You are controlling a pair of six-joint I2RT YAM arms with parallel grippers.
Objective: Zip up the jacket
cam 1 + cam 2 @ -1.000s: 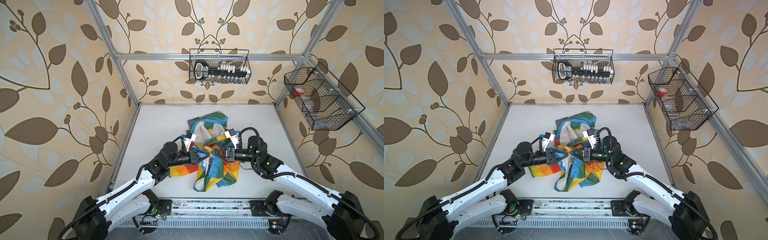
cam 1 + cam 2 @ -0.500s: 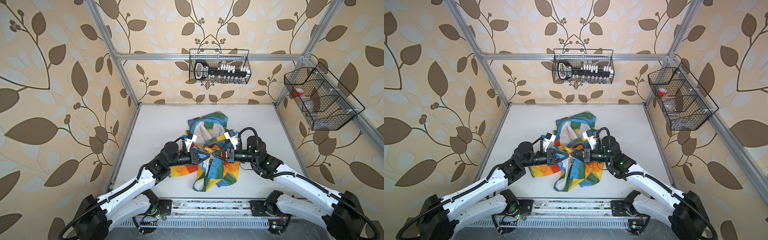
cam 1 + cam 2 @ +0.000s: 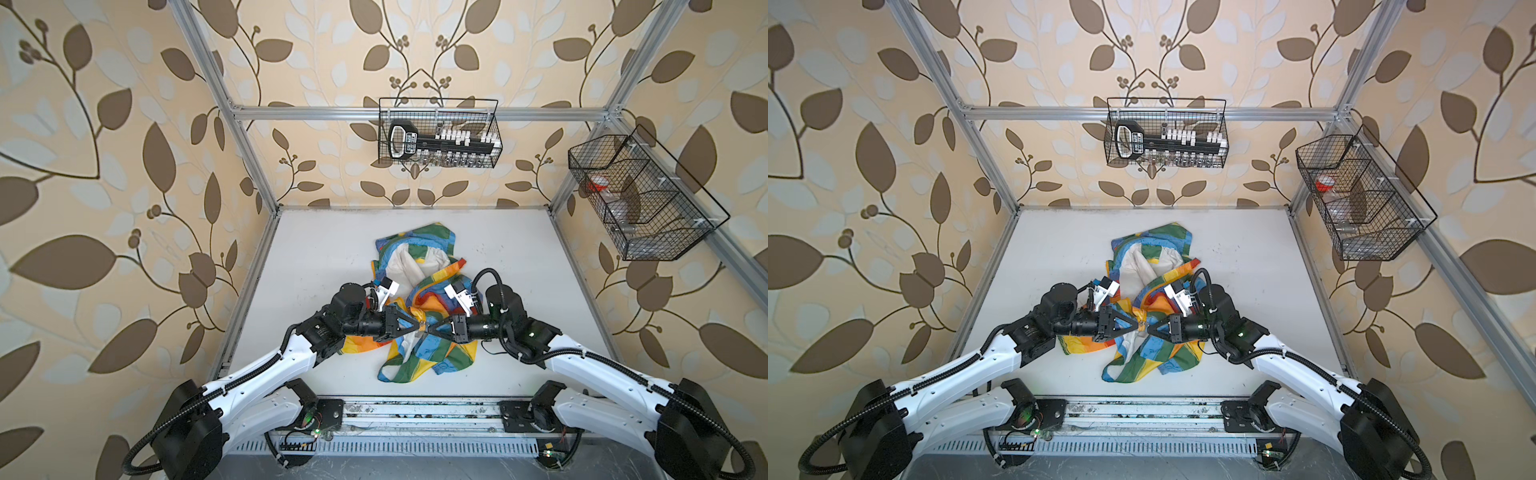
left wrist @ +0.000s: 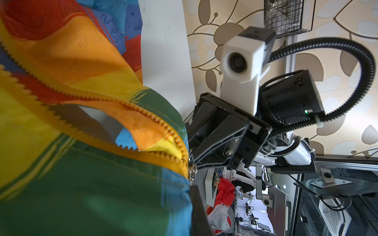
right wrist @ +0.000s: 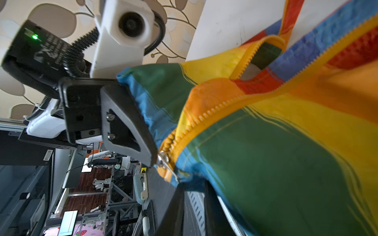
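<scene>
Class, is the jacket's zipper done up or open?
Open. On the jacket, the two rows of zipper teeth lie apart, meeting only at the slider.

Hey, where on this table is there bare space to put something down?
Bare table lies left of the jacket toward the side wall, right of it toward the other wall, and behind its hood along the back wall. Crowded: the middle, where the left pincer and right pincer meet at the zipper; only a thin strip lies before the rail.
</scene>
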